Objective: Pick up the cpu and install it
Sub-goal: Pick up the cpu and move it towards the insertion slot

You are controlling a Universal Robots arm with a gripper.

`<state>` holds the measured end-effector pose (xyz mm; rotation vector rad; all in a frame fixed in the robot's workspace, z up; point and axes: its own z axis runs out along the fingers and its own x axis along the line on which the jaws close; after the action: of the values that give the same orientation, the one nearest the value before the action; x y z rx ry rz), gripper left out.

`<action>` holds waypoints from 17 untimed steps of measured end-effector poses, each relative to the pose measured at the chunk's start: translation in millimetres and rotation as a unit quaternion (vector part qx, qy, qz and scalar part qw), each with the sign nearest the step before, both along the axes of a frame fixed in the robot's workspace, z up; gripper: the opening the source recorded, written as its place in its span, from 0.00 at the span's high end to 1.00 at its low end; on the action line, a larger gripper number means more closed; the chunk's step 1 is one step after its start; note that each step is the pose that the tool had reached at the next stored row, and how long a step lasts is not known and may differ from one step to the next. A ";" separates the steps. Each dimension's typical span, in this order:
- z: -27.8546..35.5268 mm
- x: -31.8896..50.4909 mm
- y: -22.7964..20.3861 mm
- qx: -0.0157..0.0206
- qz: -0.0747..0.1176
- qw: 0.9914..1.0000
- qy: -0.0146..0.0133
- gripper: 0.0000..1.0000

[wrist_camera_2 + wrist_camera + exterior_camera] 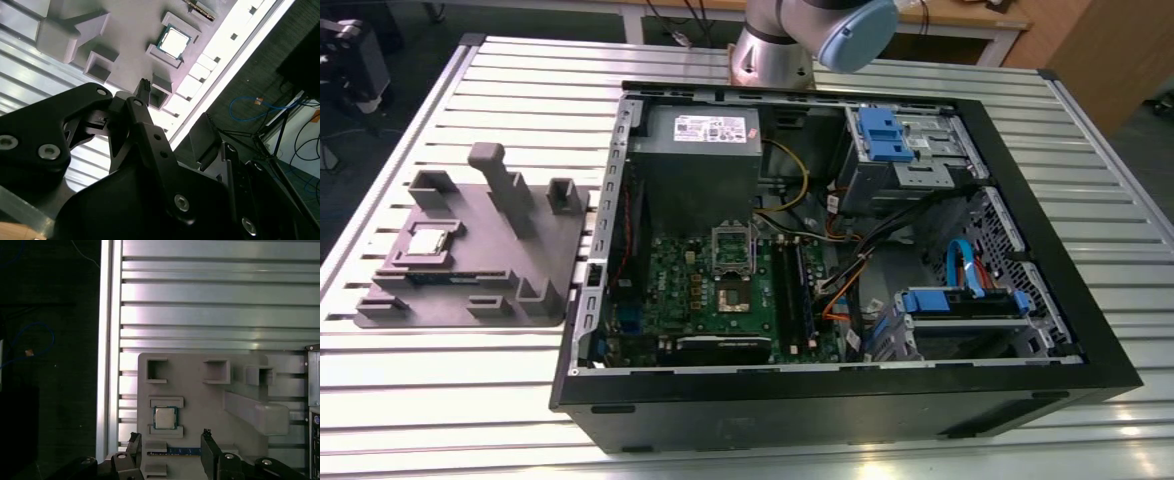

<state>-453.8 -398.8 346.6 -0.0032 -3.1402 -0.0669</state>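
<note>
The cpu (427, 241) is a small square chip with a silver top, lying flat in a recess of the grey holder block (467, 290) on the exterior view's left. Both wrist views show the cpu (165, 417) (174, 41) in that recess, between two low grey ledges. My gripper (170, 439) hangs well above the block, open, with nothing between its black fingers (206, 436). In the first wrist view the cpu lies just beyond the gap between the fingertips. One slim fingertip (145, 86) points toward the block in the second wrist view.
An open black computer case (1067, 380) lies to the exterior view's right of the block, holding a green motherboard (674, 290) with an open socket (731, 295), a grey power supply (700, 150) and blue drive bays (887, 135). A thin blue strip (175, 452) lies near the cpu. The slatted table's edge (107, 365) is close by.
</note>
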 end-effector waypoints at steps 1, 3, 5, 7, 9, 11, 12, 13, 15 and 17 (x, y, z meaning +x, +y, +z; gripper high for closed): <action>-0.2 0.0 0.0 0.000 0.000 1.000 0.000 0.41; -1.7 0.0 0.0 0.000 0.000 1.000 0.000 0.41; -3.1 0.0 0.0 0.000 0.000 1.000 0.000 0.41; -3.4 0.0 0.0 0.000 0.000 1.000 0.000 0.41; -3.8 0.0 0.0 0.000 0.000 1.000 0.000 0.41; -4.1 0.0 0.0 0.000 0.000 1.000 0.000 0.41; -4.8 0.0 0.0 0.000 0.000 1.000 0.000 0.41; -5.6 0.0 0.0 0.000 0.000 1.000 0.000 0.41; -6.0 0.0 0.0 0.000 0.000 1.000 0.000 0.41; -6.3 0.0 0.0 0.000 0.000 1.000 0.000 0.41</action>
<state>-453.8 -398.8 340.3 -0.0032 -3.1401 -0.0669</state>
